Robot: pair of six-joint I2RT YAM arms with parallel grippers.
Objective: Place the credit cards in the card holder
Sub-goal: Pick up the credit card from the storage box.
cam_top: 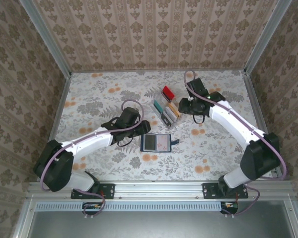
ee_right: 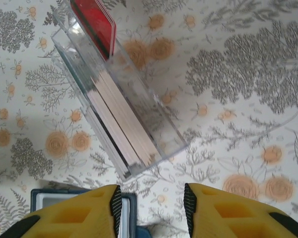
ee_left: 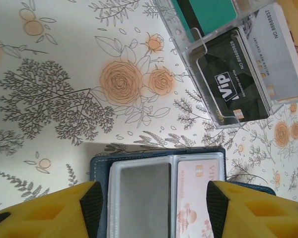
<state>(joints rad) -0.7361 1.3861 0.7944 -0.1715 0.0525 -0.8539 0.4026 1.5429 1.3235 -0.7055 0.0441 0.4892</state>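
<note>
Yellow fingers of the left gripper stand wide apart with nothing between them. They hang over the card holder, which lies open and flat on the flowery table. One see-through pocket looks empty. The pocket next to it has a pink card in it.

The right gripper is open too, with a smaller gap, and it holds nothing. It is close to the clear plastic rack, which sits just past the card holder. The rest of the cards stand on edge in the rack's slots. I can see a red card at the far end, a teal card, a black VIP card and a white-grey card.

I think these cards are light, thin and stiff, and smooth enough to slip. The rack is light as well, so it may slide or tip if a card gets stuck. The best place to grab looks like the top edge that pokes up out of a slot, with one finger on each flat side. The red card sticks up the most, so it looks the easiest to pinch. The cards in the middle are packed close, and the fingers could catch two at once.
</note>
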